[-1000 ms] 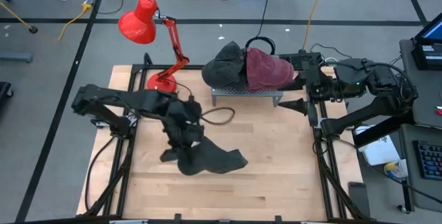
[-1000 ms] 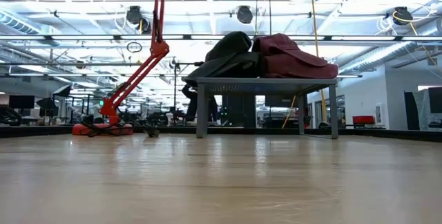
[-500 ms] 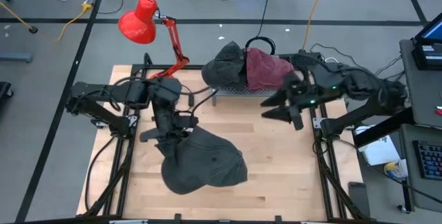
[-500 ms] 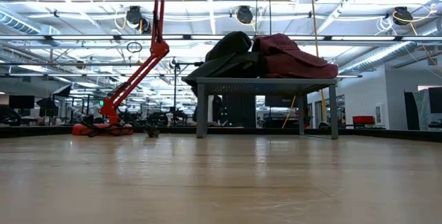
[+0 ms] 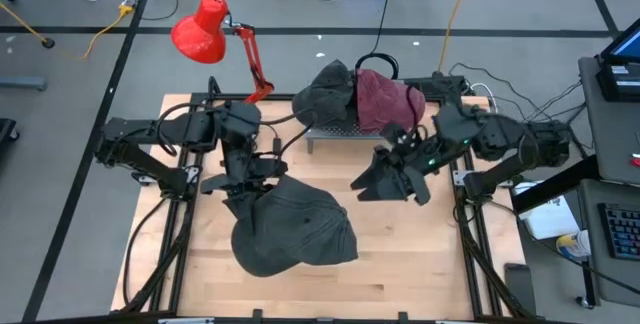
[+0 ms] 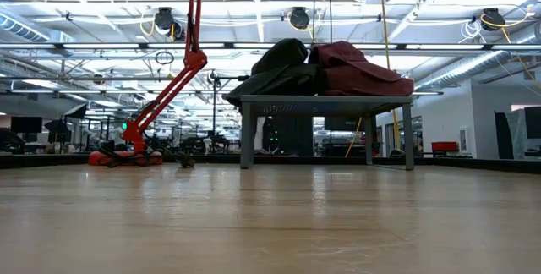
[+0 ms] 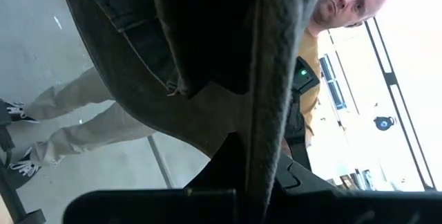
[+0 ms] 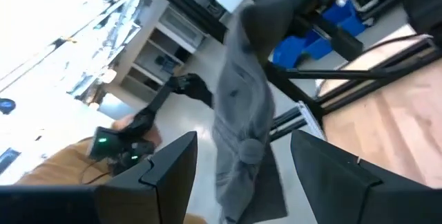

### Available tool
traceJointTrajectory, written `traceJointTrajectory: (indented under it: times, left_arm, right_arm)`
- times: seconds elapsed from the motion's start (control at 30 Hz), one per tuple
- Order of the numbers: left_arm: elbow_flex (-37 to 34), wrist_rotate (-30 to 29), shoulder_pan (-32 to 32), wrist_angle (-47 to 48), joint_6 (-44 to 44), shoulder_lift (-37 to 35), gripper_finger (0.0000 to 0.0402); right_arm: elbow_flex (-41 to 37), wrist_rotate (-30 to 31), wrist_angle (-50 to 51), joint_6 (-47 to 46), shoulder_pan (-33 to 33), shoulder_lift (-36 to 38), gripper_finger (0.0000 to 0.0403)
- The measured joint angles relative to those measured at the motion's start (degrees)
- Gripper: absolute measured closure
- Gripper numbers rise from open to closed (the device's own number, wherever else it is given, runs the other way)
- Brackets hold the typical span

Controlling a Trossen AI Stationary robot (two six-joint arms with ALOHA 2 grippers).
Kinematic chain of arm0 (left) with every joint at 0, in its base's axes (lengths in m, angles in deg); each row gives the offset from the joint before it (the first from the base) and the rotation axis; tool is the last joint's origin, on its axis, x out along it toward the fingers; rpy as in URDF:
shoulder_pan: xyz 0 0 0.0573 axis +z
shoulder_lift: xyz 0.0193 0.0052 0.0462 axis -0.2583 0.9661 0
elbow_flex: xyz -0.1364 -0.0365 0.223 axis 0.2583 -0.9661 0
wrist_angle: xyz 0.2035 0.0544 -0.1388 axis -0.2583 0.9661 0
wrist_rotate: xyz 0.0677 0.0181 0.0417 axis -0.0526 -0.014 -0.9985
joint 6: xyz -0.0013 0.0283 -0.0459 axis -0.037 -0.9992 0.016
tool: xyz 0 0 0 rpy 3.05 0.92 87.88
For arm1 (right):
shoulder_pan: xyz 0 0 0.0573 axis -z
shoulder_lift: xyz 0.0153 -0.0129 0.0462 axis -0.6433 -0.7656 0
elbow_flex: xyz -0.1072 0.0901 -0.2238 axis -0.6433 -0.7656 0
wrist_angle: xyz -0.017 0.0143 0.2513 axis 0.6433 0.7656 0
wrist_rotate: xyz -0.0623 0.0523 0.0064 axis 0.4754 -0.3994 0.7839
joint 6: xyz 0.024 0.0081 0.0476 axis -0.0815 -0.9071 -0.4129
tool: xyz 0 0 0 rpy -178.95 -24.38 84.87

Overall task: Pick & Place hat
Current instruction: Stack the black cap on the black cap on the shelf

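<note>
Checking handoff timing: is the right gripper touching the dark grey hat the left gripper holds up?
Apart. High view shows bare wood between the open right gripper and the dark grey hat hanging from the shut left gripper.

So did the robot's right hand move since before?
Yes. The right hand swung away from the rack holding the red hat, out toward the gray hat in the left hand.

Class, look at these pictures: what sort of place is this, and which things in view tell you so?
Probably a robotics lab or workshop: a wooden table framed by two dark robot arms, cables trailing over the grey floor, and a wide hall with ceiling pipework behind.
</note>
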Motion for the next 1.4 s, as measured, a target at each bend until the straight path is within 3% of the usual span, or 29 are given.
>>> traceJointTrajectory:
  times: [0.7,0.83,1.03,1.27,1.4]
  left_arm:
    - [0.00,0.19,0.66,0.04,-1.35,0.00,0.0394]
    - [0.00,-0.90,0.66,0.08,-1.33,0.00,0.0394]
    - [0.00,-2.81,0.98,0.17,-1.54,0.00,0.0390]
    - [0.02,-7.54,2.60,2.13,-5.15,0.02,0.0339]
    - [0.07,-15.88,2.97,9.30,-13.44,0.02,0.0325]
  right_arm:
    - [0.00,1.74,-7.33,-0.55,-6.11,-6.10,0.0182]
    - [0.00,1.71,-10.00,-3.34,-6.38,-6.10,0.0227]
    - [0.00,1.67,-11.21,-4.35,-6.85,-6.05,0.0367]
    - [0.00,1.71,-15.38,-6.00,-6.81,-4.55,0.0373]
    - [0.00,1.79,-18.70,-6.44,-6.81,-3.86,0.0373]
